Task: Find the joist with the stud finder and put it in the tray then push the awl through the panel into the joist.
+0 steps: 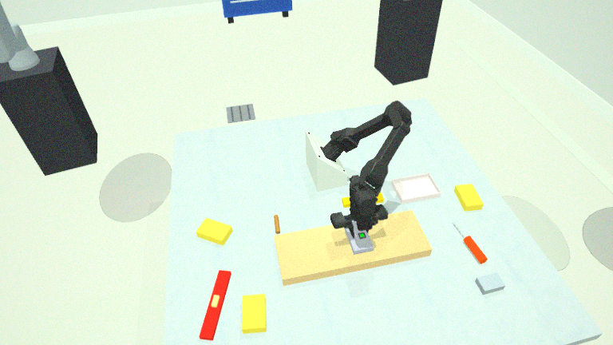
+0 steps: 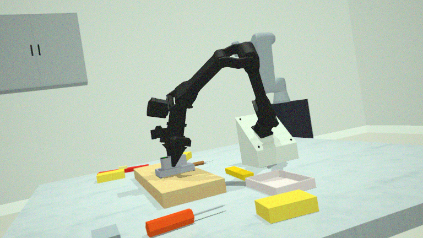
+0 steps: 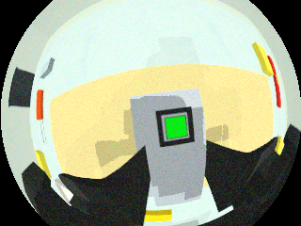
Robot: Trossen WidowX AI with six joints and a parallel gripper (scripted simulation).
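My gripper (image 1: 360,228) (image 2: 174,160) (image 3: 172,145) is shut on the grey stud finder (image 1: 362,245) (image 2: 168,171) (image 3: 174,165). The stud finder is level on or just over the tan floor panel (image 1: 307,255) (image 2: 193,187) (image 3: 85,113), a little right of its middle in the top view. Its square display is lit green. The pale pink tray (image 1: 420,198) (image 2: 265,187) stands behind the panel's right part. The small brown-handled tool (image 1: 277,224) (image 2: 198,163), which looks like the awl, lies off the panel's back left corner. No hole shows; the fingers and stud finder hide part of the panel.
An orange-handled tool (image 1: 475,249) (image 2: 169,222) (image 3: 39,104) and a grey block (image 1: 489,283) (image 3: 47,68) lie right of the panel. A yellow bar (image 1: 346,201) (image 2: 239,173) lies behind it. Several yellow blocks and a red level (image 1: 215,305) lie around. The arm's white mount (image 1: 322,172) stands behind.
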